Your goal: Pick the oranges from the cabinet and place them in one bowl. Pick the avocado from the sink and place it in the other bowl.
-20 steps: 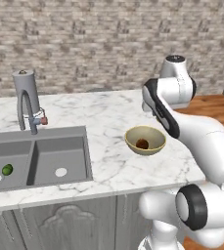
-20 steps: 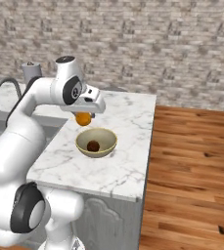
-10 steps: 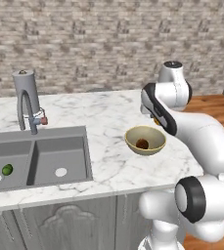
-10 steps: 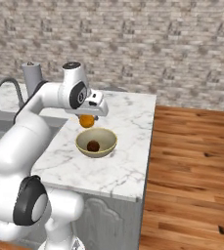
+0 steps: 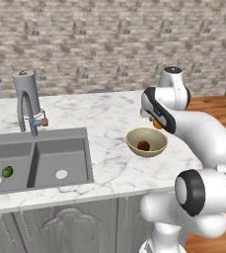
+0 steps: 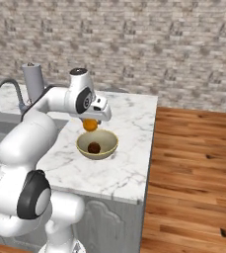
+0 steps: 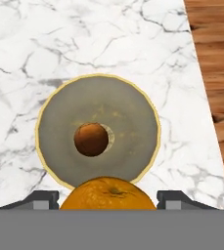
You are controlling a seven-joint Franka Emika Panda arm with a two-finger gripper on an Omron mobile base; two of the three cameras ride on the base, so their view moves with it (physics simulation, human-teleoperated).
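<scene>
My gripper (image 6: 90,124) is shut on a bright orange (image 6: 90,125), held just above the pale yellow-beige bowl (image 6: 97,145) on the marble counter. In the hand view the held orange (image 7: 108,194) sits between the finger tips (image 7: 44,200) at the bottom, above the bowl's (image 7: 55,122) near rim. A darker brownish orange (image 7: 91,139) lies in the middle of that bowl (image 5: 146,142). The held orange (image 5: 157,123) peeks from behind the arm. The avocado (image 5: 7,172) lies in the left basin of the sink (image 5: 40,160). The cabinet and the other bowl are out of view.
An arched grey faucet (image 5: 26,101) with a red-marked handle stands behind the sink. The counter's right end (image 6: 146,148) drops to a wood floor (image 6: 198,168). A brick wall backs the counter. Carved base cabinets (image 5: 60,225) run below.
The hand has carried the orange a little lower and nearer the bowl. The grip is unchanged; the bowl and the orange in it have not moved.
</scene>
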